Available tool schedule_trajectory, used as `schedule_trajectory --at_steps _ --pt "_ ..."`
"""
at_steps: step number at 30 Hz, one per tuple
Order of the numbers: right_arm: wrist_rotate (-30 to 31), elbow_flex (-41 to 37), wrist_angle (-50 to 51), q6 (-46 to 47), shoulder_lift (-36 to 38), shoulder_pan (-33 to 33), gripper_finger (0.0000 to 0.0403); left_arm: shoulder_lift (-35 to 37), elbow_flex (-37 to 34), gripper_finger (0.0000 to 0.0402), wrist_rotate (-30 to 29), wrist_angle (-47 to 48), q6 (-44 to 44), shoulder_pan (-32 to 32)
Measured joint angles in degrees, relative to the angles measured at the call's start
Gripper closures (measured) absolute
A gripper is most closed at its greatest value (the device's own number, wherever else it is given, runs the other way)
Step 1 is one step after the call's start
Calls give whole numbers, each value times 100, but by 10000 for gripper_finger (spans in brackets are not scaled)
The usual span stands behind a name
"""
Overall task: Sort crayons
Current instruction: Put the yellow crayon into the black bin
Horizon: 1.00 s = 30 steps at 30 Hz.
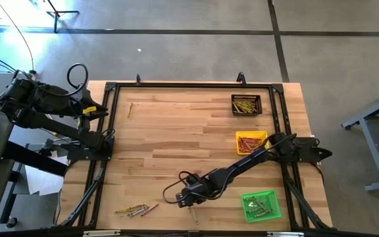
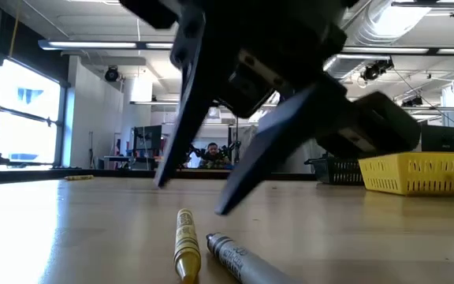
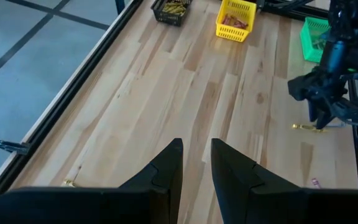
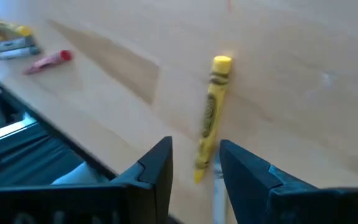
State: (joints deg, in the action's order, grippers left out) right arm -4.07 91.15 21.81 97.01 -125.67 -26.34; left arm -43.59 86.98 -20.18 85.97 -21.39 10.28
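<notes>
Two crayons lie side by side under my right gripper (image 4: 194, 163), a yellow crayon (image 4: 209, 116) and a grey crayon (image 2: 239, 259) just beside it near the table's front edge; my fingers are parted a little, holding nothing. Closing here could pinch both or knock one away, since they nearly touch, and a mixed pair would land in the wrong tray. My left gripper (image 3: 196, 163) waits slightly open and empty at the far left corner.

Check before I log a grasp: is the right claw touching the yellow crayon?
Apart: low view shows the right claw open above the yellow crayon.
</notes>
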Motion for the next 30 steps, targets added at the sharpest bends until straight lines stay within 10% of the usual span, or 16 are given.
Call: schedule_trajectory --at_steps 30 --pt "467 13 305 -280 -188 6 349 -4 0 332 7 -7 -206 0"
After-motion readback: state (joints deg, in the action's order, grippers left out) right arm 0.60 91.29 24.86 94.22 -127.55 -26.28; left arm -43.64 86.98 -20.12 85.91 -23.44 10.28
